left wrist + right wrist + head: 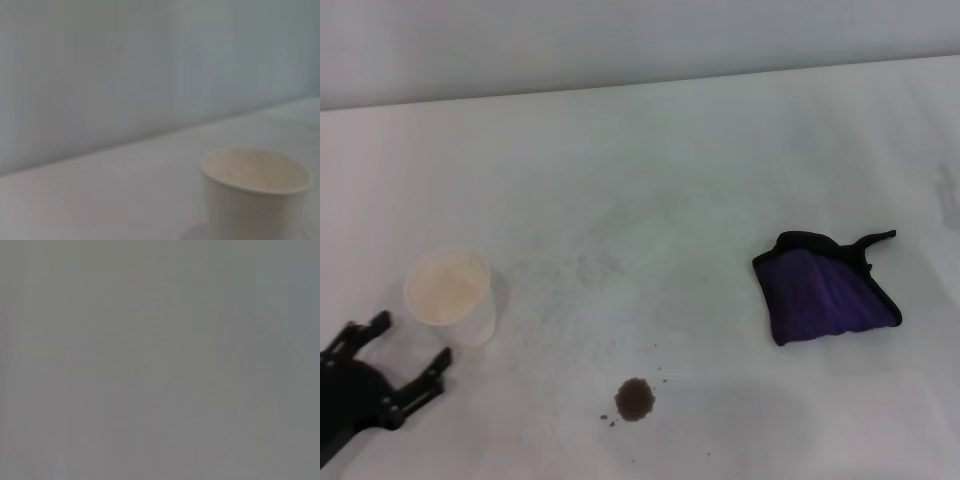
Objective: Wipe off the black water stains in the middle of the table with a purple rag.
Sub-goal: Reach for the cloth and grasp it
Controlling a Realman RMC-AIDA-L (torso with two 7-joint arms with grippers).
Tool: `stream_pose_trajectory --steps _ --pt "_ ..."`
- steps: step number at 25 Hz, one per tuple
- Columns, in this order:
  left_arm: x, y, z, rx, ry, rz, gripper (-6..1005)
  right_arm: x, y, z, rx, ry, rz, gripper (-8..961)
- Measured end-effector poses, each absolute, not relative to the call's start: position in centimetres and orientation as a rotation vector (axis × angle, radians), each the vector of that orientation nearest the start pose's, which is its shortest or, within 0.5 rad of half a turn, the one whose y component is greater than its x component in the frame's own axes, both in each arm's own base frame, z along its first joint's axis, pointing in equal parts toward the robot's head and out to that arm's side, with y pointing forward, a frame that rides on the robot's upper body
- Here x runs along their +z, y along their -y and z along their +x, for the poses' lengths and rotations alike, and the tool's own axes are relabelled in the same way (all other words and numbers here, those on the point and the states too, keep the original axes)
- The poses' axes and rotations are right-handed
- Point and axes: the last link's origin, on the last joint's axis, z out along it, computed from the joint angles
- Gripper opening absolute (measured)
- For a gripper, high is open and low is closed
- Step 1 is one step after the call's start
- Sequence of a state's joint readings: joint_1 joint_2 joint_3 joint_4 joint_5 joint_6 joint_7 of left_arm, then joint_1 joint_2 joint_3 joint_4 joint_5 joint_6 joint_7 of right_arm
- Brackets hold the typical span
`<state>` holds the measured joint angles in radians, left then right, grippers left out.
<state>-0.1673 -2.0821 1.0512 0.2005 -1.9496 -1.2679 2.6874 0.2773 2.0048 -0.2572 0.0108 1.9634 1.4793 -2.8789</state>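
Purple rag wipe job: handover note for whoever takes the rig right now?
Left hand: open, holding nothing, low at the near left by the white paper cup.
Right hand: not in view; its wrist camera shows only flat grey.
Purple rag: lying crumpled on the table, right side, untouched.
Black water stains: round blot with small specks, near centre, well apart from the rag.
Done: nothing yet.
Left: pick up the rag, wipe the blot and specks.
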Motion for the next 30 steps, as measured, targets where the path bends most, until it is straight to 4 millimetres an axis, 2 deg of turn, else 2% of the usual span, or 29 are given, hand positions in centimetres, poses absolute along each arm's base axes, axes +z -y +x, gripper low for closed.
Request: stream_pose_trajectory --steps 6,11,14,17,20,24,27,30 --pt "-3.8 -20.2 -37.6 -0.602 0.540 -2.078 893 6.7 -25.8 38.1 0.914 -0.544 -1.428 419" --pt "-2.3 -20.2 -37.8 -0.648 0.537 -1.967 892 9.7 -27.0 38.9 1.154 -0.864 -1.466 418" --pt "-1.7 -20.4 -37.9 -0.649 0.524 -1.938 893 11.5 -28.2 38.7 1.201 -1.042 -1.522 417" --pt "-1.2 -20.7 -38.0 -0.637 0.498 -1.912 892 13.3 -29.6 37.5 1.183 -1.191 -1.634 418" --pt "-0.6 -21.1 -38.1 -0.632 0.478 -1.881 892 15.0 -30.9 35.9 1.087 -1.293 -1.744 419" --pt "0.2 -21.7 -37.9 -0.637 0.447 -1.847 892 17.1 -32.3 32.8 0.731 -1.367 -1.915 420" --pt "0.5 -22.1 -37.8 -0.640 0.430 -1.835 892 18.1 -32.8 29.6 0.463 -1.298 -2.002 425" --pt "0.9 -22.5 -37.6 -0.642 0.407 -1.829 892 18.0 -32.7 26.5 0.241 -1.245 -2.046 438"
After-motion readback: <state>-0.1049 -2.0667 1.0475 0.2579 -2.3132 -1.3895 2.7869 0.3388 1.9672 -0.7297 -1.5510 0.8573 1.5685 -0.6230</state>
